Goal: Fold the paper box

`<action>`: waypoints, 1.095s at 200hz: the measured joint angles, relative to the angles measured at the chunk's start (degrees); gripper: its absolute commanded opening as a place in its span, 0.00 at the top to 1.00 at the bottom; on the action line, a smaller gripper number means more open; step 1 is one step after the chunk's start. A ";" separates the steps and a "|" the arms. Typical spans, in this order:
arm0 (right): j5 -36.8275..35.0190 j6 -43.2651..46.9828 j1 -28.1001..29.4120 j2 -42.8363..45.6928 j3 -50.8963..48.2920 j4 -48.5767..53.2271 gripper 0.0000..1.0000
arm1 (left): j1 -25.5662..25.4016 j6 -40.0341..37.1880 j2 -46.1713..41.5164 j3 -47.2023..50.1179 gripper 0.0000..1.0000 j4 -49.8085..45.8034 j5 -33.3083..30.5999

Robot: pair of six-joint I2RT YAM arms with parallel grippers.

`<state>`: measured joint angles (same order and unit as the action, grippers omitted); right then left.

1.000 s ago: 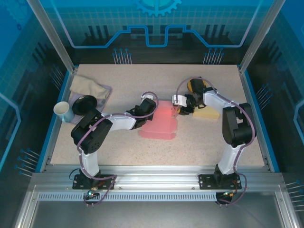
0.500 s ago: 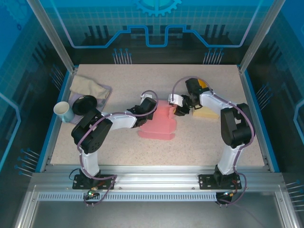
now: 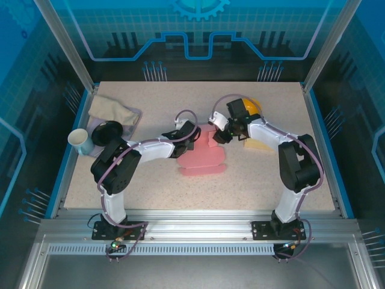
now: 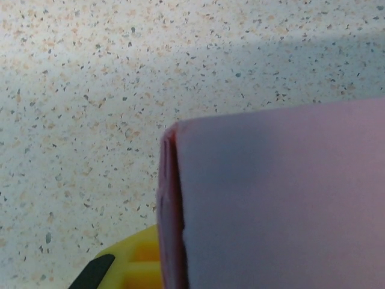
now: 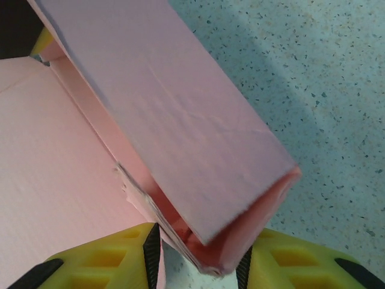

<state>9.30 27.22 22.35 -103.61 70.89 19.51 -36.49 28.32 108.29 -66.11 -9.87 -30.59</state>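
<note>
The pink paper box point(image 3: 202, 159) lies flat at the middle of the table, its far wall point(image 3: 210, 136) folded up. My left gripper point(image 3: 191, 137) sits at that wall's left end. One yellow finger point(image 4: 127, 268) shows beside the pink wall's edge point(image 4: 169, 211); the wall hides the other finger, and the jaws are shut on it. My right gripper point(image 3: 221, 135) is at the wall's right end. In the right wrist view the doubled-over pink wall point(image 5: 180, 120) runs down between the gripper's point(image 5: 198, 256) two yellow fingers, both black pads touching it.
A white cup point(image 3: 80, 141), a black round lid point(image 3: 108, 131) and a beige cloth point(image 3: 111, 110) sit at the far left. A pale yellow block point(image 3: 262, 145) and a yellow round object point(image 3: 252, 106) lie behind the right arm. Speckled tabletop lies bare in front of the box.
My right gripper has moved left and away from me along the folded wall, its jaws narrowing on it. The left gripper shifted slightly to the far side, staying shut.
</note>
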 measured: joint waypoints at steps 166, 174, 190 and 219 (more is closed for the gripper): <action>-16.65 -21.31 6.62 -2.08 -5.33 -14.19 0.66 | 2.56 10.16 -0.44 -5.18 1.00 -12.09 10.47; -18.27 -21.29 7.30 -2.01 -6.34 -14.93 0.66 | 2.62 10.62 -0.44 -5.46 1.00 -12.70 11.06; -21.75 -21.24 8.85 -1.73 -7.91 -16.31 0.66 | 2.64 11.04 -0.44 -5.86 1.00 -13.90 11.93; -27.96 -22.23 10.75 -1.07 -8.48 -16.87 0.69 | 2.80 12.33 -0.44 -6.45 1.00 -15.28 13.09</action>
<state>-18.65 4.99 33.10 -104.68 62.41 2.63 -33.69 40.64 107.85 -72.55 -25.15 -17.50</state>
